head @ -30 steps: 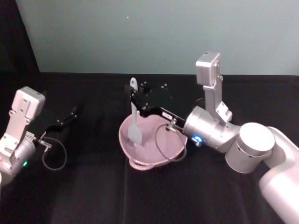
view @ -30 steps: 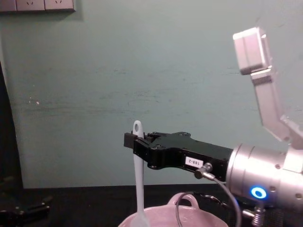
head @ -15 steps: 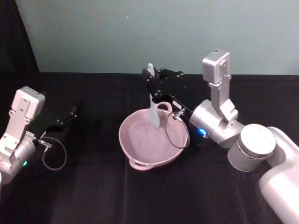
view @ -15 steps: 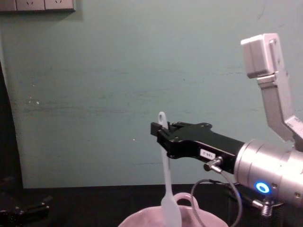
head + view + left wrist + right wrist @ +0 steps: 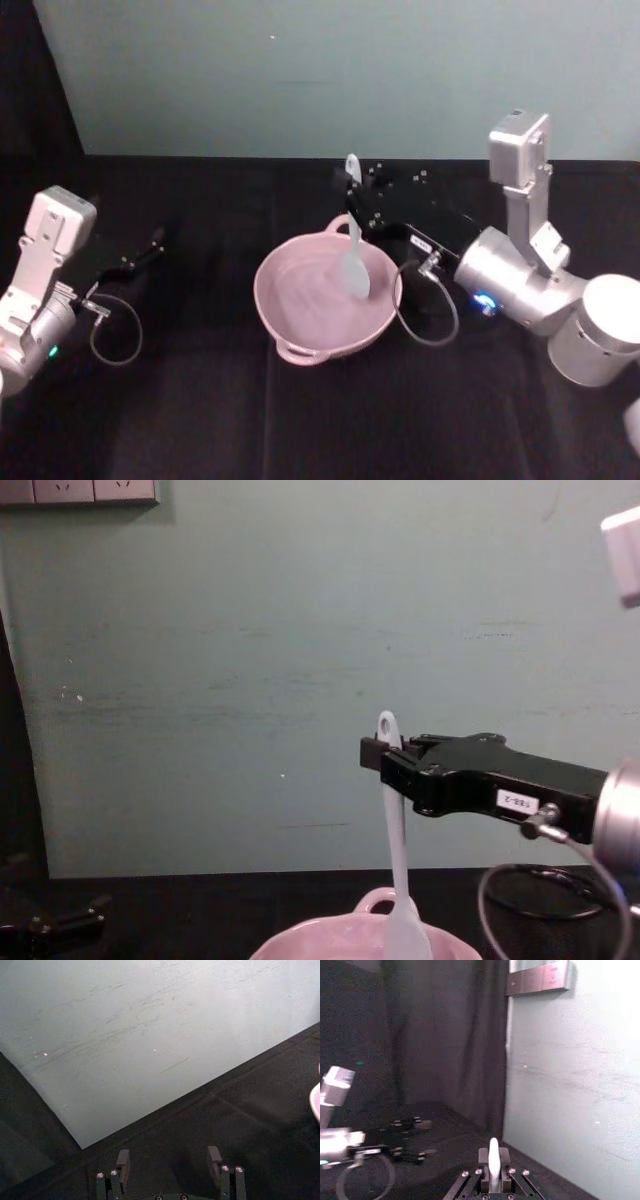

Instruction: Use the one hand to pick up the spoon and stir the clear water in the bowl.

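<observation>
Pink bowl (image 5: 300, 345) sits mid-desk (image 5: 200, 410). Over its far right side the white spoon (image 5: 354, 268) hangs upright, head lowered inside for stirring, handle top clamped in the right hand (image 5: 352, 195). The left hand (image 5: 168, 1152) rests well apart, fingers spread.

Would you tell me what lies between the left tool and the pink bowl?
Just bare black cloth, seen in the head view; the left tool sits apart from the bowl, where the right tool holds the spoon.

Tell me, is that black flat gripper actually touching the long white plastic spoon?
Touching. The chest view shows the black flat right gripper clamped on the white plastic spoon, on its slim handle just below the holed tip.
</observation>
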Motion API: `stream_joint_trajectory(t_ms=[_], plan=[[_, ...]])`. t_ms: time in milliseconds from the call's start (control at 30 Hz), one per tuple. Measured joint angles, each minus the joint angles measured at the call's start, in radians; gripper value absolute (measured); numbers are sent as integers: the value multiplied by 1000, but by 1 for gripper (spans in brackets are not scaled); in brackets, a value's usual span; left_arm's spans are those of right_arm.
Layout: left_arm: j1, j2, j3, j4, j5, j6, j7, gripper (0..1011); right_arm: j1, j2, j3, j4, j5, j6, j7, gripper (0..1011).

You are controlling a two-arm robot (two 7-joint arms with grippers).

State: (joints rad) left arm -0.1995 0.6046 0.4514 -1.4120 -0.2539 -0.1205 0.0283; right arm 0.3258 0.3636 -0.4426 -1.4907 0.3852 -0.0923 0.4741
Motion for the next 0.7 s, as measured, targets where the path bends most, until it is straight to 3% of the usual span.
stream_joint_trajectory(t_ms=[167, 300, 467, 700], plan=[[0, 0, 0, 0, 0, 0, 0, 1011, -25, 39, 0, -71, 64, 66, 64, 134], [0, 0, 0, 0, 0, 0, 0, 1011, -26, 44, -16, -83, 95, 91, 86, 134], [0, 0, 0, 0, 0, 0, 0, 1011, -10, 31, -42, -65, 114, 98, 94, 134], [0, 0, 0, 0, 0, 0, 0, 1011, 32, -25, -76, 13, 111, 61, 80, 134]])
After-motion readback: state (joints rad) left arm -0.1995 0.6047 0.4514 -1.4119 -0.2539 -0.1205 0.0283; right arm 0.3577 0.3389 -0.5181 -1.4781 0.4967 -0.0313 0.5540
